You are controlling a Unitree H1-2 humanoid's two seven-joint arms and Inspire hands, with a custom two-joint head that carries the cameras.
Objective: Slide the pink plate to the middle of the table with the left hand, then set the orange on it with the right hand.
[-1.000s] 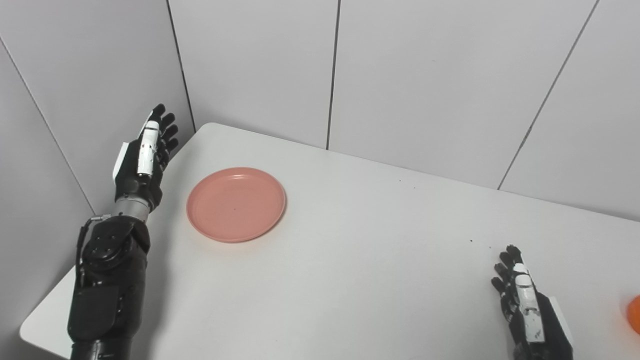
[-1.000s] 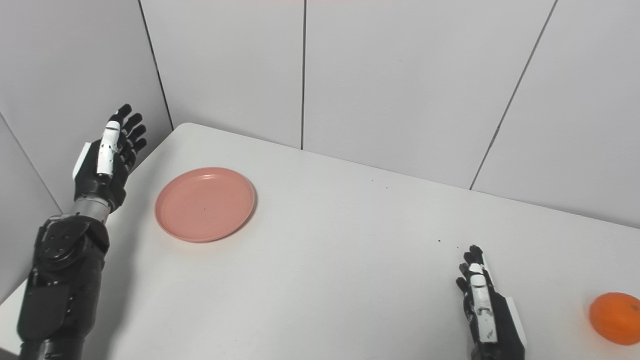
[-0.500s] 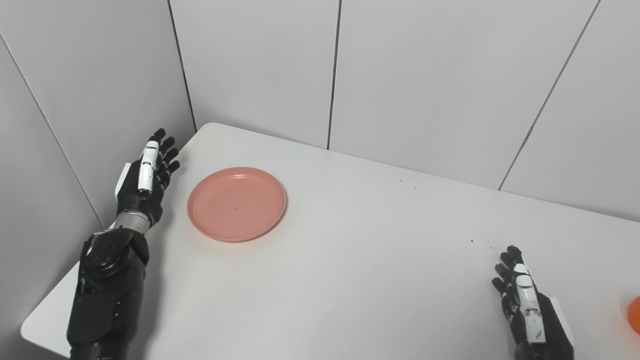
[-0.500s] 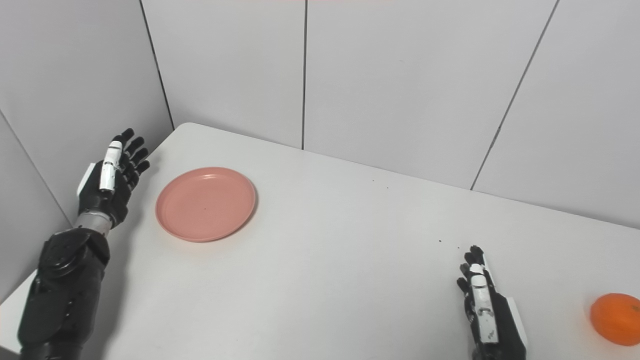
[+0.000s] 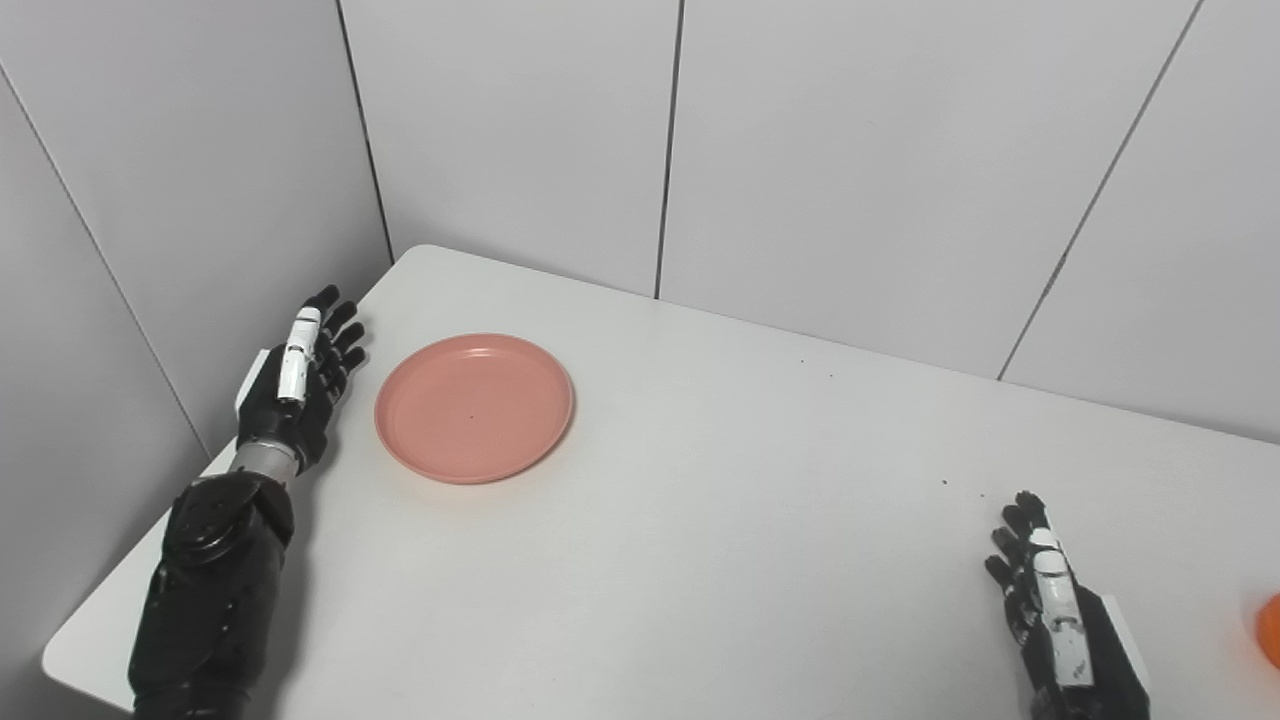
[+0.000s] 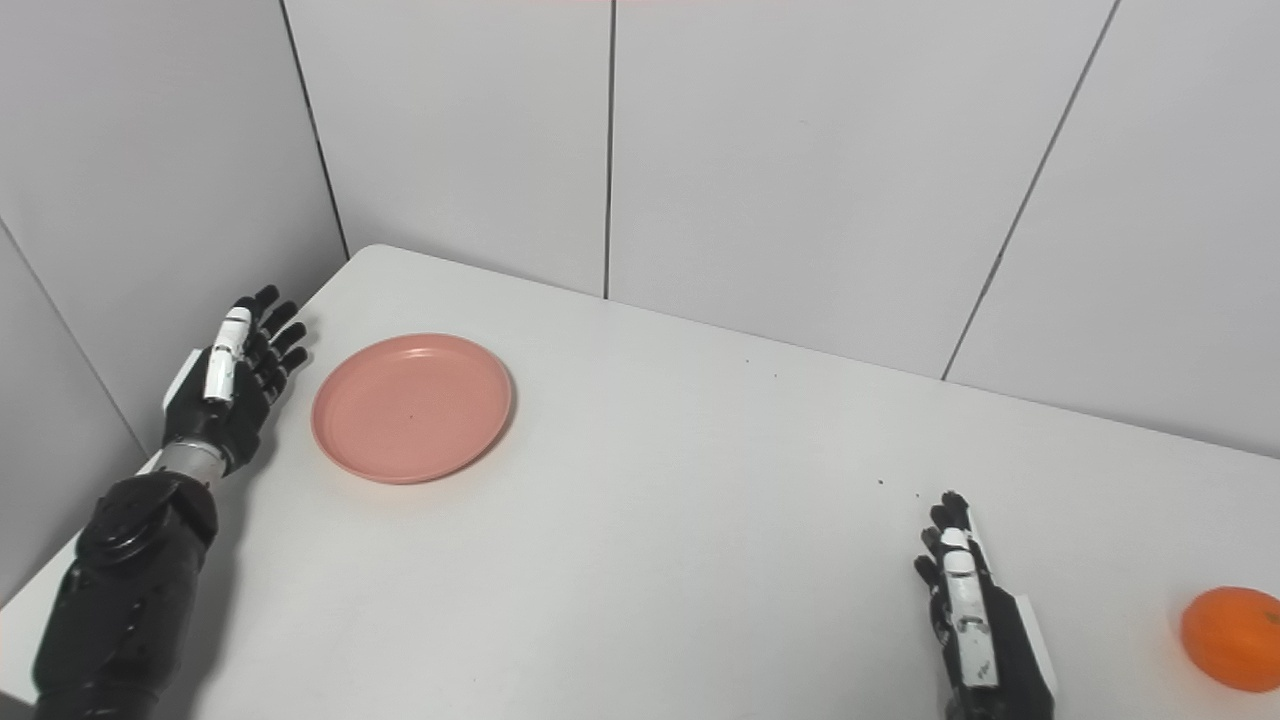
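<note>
While the pink plate (image 5: 474,408) lies flat near the table's far left corner, well short of the middle, nothing touches it. The left hand (image 5: 296,382) stands just beside the plate's left rim, apart from it, fingers spread and holding nothing, its palm turned toward the plate. The orange (image 6: 1231,639) sits at the right edge of the white table (image 5: 760,520), well apart from the plate. The right hand (image 6: 975,625) rests near the table's front edge, between the middle and the orange, fingers extended and empty. As I judge it, the slide has not yet begun, and the risks lie there: a push that lands high on the shallow rim could tip or skip the plate rather than move it; a push off-centre could spin it or send it toward the back wall. The hand also stands close to the left wall panel (image 5: 180,180), leaving little room to wind up.
</note>
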